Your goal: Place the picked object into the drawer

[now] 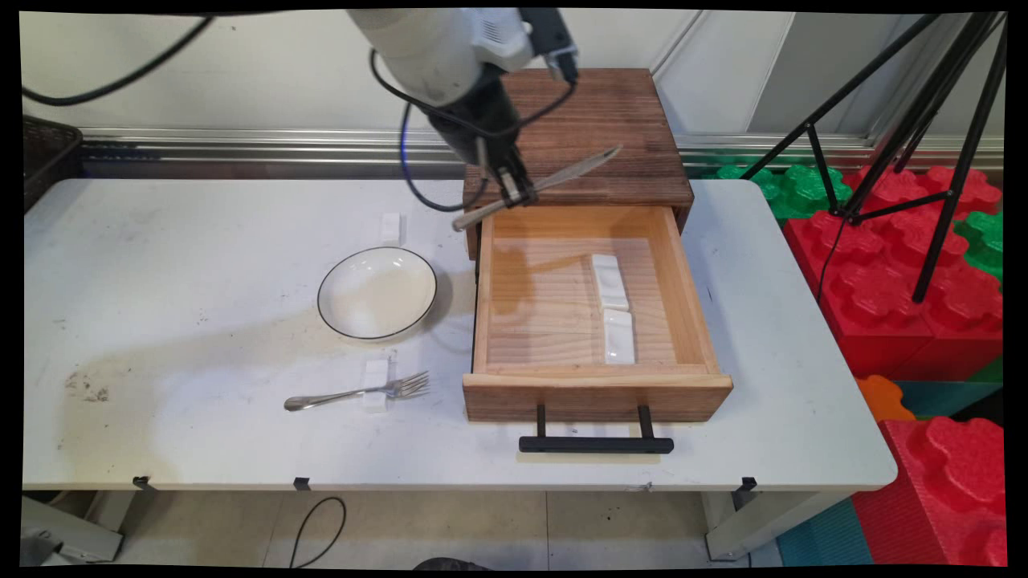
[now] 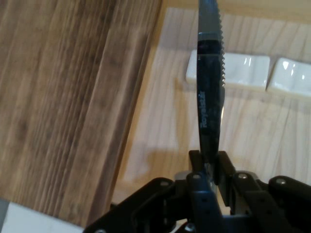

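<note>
Far to the left of the jaws, and nearer the camera, a metal fork [image 1: 357,393] lies flat on the white table [image 1: 201,321], its neck across a small white rectangular rest [image 1: 375,385]. Closer to the jaws on that side sits a round, shallow white bowl [image 1: 377,292] with a thin dark rim, and just beyond it another small white block [image 1: 390,228].

The black two-finger gripper [image 1: 516,193] hangs above the back left corner of an open drawer [image 1: 594,393]. Its jaws are closed tight on a serrated steel table knife [image 1: 536,188], gripped near the middle, the blade slanting up to the right and the handle down to the left.

Below and right of the jaws, the pulled-out drawer is pale, smooth-grained wood with a black bar handle [image 1: 595,443]. Two glossy white ceramic rests [image 2: 243,71] lie end to end on its floor. Its cabinet [image 1: 594,128] is darker, rough-striped wood.

Further right, red and green toy-like blocks [image 1: 907,265] and black tripod legs [image 1: 932,120] stand beside the table, against a pale wall.
</note>
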Robot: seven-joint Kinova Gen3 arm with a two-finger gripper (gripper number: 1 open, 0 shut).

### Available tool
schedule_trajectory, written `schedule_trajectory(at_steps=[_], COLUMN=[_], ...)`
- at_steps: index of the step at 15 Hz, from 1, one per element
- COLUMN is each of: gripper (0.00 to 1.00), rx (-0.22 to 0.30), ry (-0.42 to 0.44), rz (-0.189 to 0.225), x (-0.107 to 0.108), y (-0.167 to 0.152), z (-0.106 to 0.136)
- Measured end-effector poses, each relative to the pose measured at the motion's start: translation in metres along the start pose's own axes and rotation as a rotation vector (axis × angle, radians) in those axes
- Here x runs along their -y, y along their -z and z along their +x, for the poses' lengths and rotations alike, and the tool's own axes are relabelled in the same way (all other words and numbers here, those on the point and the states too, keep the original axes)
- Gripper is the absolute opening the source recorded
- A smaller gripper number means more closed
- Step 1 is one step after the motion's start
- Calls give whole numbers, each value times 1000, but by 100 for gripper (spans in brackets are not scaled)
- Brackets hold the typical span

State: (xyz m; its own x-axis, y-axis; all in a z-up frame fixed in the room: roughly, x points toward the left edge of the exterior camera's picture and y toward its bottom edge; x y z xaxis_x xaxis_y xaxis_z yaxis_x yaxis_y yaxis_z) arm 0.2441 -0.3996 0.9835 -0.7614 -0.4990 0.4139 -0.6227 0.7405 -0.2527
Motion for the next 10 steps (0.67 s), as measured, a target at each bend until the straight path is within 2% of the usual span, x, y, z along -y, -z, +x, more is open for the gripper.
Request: schedule_trajectory(at_steps=[5,10], gripper=[0,0], rx=[-4,-6], ry=[-30,-47], rz=[-20,-44], x=[-11,-19], y=[-38,-75], z=[26,40])
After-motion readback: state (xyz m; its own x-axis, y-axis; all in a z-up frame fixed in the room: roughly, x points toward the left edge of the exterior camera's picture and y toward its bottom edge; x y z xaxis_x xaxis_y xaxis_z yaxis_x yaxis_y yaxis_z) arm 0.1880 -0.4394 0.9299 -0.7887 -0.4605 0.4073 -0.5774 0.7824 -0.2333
